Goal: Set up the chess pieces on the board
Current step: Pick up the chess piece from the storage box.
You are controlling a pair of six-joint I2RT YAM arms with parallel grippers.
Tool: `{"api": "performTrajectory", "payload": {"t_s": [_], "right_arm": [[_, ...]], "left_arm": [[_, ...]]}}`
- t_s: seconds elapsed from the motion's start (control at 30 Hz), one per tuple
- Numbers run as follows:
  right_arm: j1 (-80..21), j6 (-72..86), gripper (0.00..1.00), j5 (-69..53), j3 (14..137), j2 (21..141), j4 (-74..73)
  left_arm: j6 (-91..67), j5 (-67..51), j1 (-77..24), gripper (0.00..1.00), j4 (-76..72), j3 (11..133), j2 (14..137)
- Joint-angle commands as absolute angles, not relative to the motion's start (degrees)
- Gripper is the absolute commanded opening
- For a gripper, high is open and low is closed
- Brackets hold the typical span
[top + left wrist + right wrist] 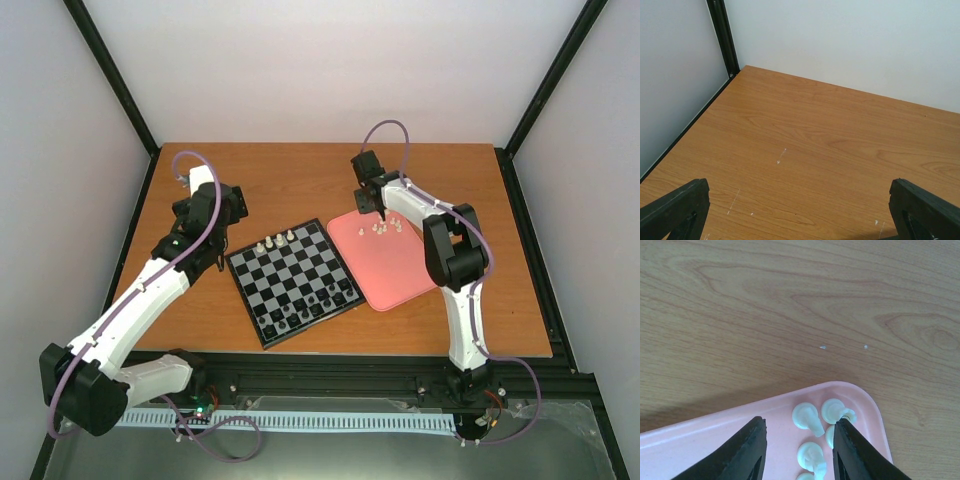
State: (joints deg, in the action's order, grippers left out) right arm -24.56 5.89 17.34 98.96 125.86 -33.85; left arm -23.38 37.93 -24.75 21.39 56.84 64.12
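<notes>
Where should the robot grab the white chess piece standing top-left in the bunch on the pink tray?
Probably from straight above, pinching the thin stem just above its wide round base. The white chess piece stands upright on the pink tray, so the right end effector should close across the stem, not along it.

Wood-grain table (300,170) w/ a few small pale scuffs, boxed in by plain white walls (330,60) at back & both sides. Black frame posts (113,75) run up the corners; black rail (330,372) along near edge. Light even, prob. diffuse from above
</notes>
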Motion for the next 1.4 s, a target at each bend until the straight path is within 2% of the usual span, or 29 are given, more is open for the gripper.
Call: {"api": "performTrajectory", "payload": {"t_s": [0.0,0.7,0.83,1.1,1.37], "right_arm": [[-23.4,6.8,0.37,17.3,100.8,127.7,-33.9],[-22.5,6.4,0.23,15.6,102.8,130.1,-34.5],[-22.5,6.5,0.14,15.5,102.9,130.3,-34.6],[-22.4,6.9,0.03,15.5,102.9,129.8,-34.9],[-23.2,6.5,0.03,11.8,99.8,123.5,-33.4]], "left_arm": [[-24.0,38.6,-24.3,1.00,20.4,58.8,64.0],[-24.0,38.8,-24.3,1.00,20.5,59.0,64.3],[-24.0,38.9,-24.4,1.00,20.6,59.0,64.3],[-24.1,38.9,-24.3,1.00,20.8,59.0,64.2],[-24.1,38.8,-24.3,1.00,20.8,59.1,63.9]]}}
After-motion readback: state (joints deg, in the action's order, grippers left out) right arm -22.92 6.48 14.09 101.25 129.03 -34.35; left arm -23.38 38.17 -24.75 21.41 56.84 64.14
